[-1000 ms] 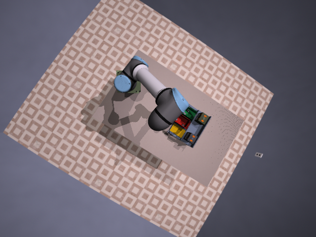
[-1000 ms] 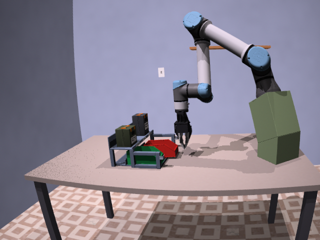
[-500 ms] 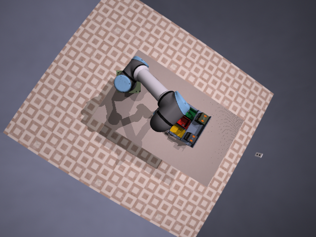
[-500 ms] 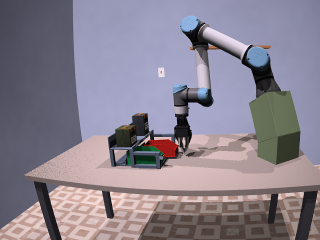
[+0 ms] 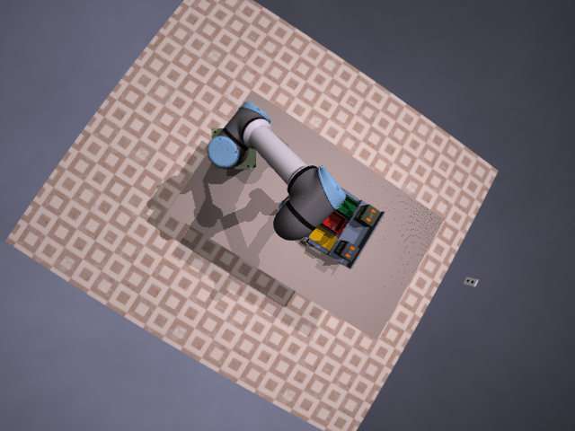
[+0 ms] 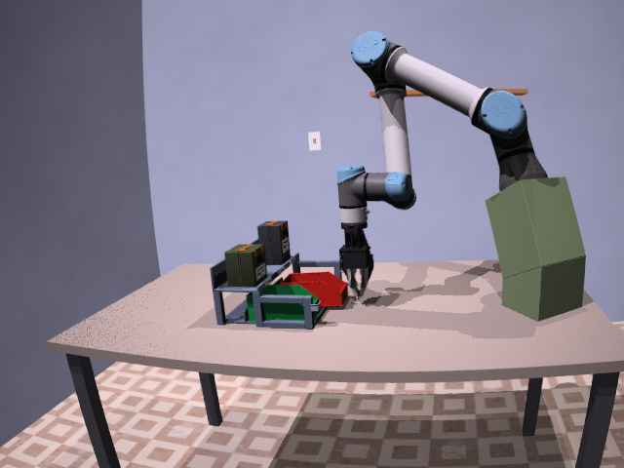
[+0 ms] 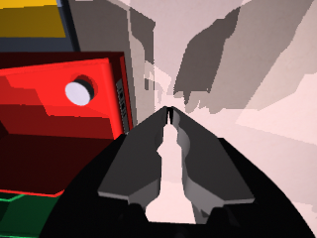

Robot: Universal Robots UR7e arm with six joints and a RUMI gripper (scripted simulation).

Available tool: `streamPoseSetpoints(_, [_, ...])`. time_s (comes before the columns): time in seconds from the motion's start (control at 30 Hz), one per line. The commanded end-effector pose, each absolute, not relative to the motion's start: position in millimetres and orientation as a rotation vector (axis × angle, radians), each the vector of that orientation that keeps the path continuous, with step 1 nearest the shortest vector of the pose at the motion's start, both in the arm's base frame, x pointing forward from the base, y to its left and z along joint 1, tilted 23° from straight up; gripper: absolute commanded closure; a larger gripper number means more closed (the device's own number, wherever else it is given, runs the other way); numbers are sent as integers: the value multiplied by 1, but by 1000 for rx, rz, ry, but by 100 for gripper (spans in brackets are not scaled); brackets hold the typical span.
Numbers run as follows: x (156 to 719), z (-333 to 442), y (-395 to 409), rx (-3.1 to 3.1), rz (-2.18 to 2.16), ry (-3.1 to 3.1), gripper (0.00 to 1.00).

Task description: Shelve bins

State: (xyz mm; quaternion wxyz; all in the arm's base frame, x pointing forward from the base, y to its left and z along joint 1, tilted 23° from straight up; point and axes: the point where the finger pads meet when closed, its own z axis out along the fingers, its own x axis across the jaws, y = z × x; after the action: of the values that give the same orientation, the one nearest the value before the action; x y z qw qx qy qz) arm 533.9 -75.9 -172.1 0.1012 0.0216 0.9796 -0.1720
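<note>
A red bin (image 5: pixel 334 223) (image 6: pixel 328 290) (image 7: pixel 50 114) sits tilted in the middle bay of a shelf (image 5: pixel 355 232) (image 6: pixel 258 309) (image 7: pixel 69 25), its front jutting toward the arm side and a pale round part (image 7: pixel 78 94) visible inside. Placement of this bin looks unfinished: it appears to need leveling and a push behind the front lip. Flanking it are a green bin (image 5: pixel 347 206) (image 6: pixel 282 304) (image 7: pixel 25 218), toward the near edge of the counter (image 5: pixel 324 283) (image 6: pixel 332 374) (image 7: pixel 277 74) in the exterior view, and a yellow bin (image 5: pixel 323 238) (image 7: pixel 30 22), toward the far edge. Both appear to be in their bays, though the colored marks are hidden, so centering and matching cannot be confirmed, nor can all their contents. The end effector (image 6: pixel 358 300) (image 7: pixel 168 107) is clenched on nothing, low beside the red bin's front, perhaps positioned to push. An olive box (image 5: pixel 368 215) (image 6: pixel 244 264) and a dark box (image 5: pixel 347 250) (image 6: pixel 274 242) rest on the upper board, nearer the counter's left edge. Still left, by this reckoning, are seating the red bin and moving clear toward the right edge.

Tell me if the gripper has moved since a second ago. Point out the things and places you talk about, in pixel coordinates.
Yes: the gripper (image 6: pixel 358 298) (image 7: pixel 168 107) has come down, nearer the table (image 6: pixel 403 347) and the red bin (image 6: pixel 330 291) (image 7: pixel 54 119).
</note>
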Motion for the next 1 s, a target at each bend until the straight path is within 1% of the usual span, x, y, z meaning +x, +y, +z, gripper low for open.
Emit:
streamPoseSetpoints(0.0, [537,-172,-76,63,-506,2891,100])
streamPoseSetpoints(0.97, [549,-170,-75,61,-506,2890,100])
